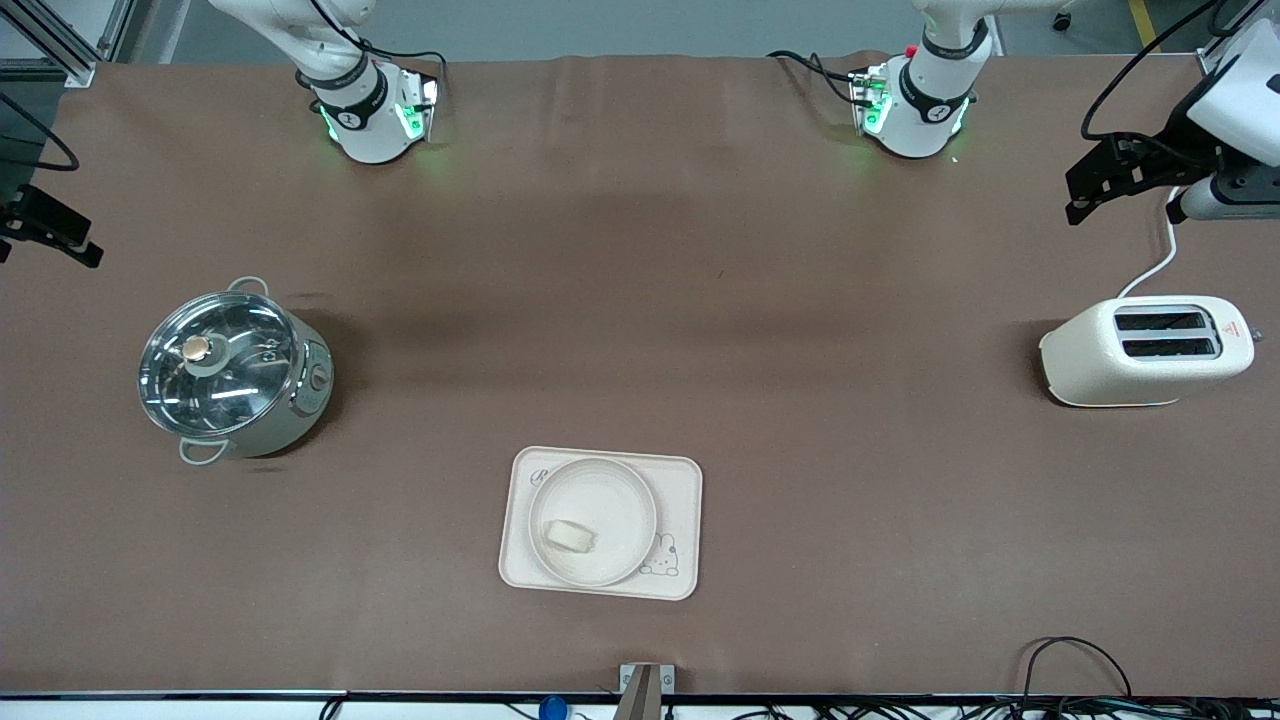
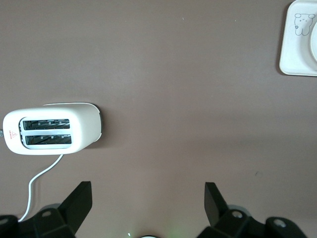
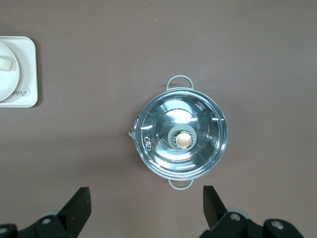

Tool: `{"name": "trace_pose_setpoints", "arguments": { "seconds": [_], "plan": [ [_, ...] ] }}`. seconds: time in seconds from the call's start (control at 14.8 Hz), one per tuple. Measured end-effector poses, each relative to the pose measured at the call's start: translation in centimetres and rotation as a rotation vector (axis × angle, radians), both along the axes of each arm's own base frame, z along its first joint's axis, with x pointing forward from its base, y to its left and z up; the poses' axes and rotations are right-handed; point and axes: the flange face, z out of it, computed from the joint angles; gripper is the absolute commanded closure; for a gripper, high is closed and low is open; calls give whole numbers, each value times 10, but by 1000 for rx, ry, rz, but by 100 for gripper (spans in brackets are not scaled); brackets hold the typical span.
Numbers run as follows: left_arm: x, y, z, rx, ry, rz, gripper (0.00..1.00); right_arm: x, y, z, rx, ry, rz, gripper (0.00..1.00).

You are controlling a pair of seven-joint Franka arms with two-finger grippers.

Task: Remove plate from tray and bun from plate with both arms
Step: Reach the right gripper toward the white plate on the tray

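The round cream plate (image 1: 600,472) sits on the rectangular cream tray (image 1: 682,478) with the rabbit drawing, near the table's front edge. The small pale bun (image 1: 570,537) lies on the plate. My left gripper (image 1: 1085,195) hangs open and empty over the bare table at the left arm's end, close to the toaster; its wrist view shows the fingers wide apart (image 2: 147,198). My right gripper (image 1: 60,240) hangs open and empty over the right arm's end, close to the pot (image 3: 147,201). The right wrist view shows part of the plate (image 3: 7,87) and bun (image 3: 4,63).
A white toaster (image 1: 1145,350) with its cord stands at the left arm's end. A steel pot with a glass lid (image 1: 235,370) stands at the right arm's end. Brown cloth covers the table. Cables lie along the front edge.
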Motion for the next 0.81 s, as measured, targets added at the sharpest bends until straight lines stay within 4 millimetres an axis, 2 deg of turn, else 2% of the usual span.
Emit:
{"name": "trace_pose_setpoints", "arguments": {
  "seconds": [0.4, 0.54, 0.67, 0.81],
  "plan": [
    [0, 0, 0, 0, 0, -1, 0, 1, -1, -2, 5, 5, -1, 0],
    [0, 0, 0, 0, 0, -1, 0, 6, 9, -7, 54, 4, 12, 0],
    [1, -1, -2, 0, 5, -3, 0, 25, 34, -29, 128, -3, 17, 0],
    [3, -2, -6, 0, 12, -4, 0, 63, 79, -78, 162, -7, -13, 0]
  ]
}}
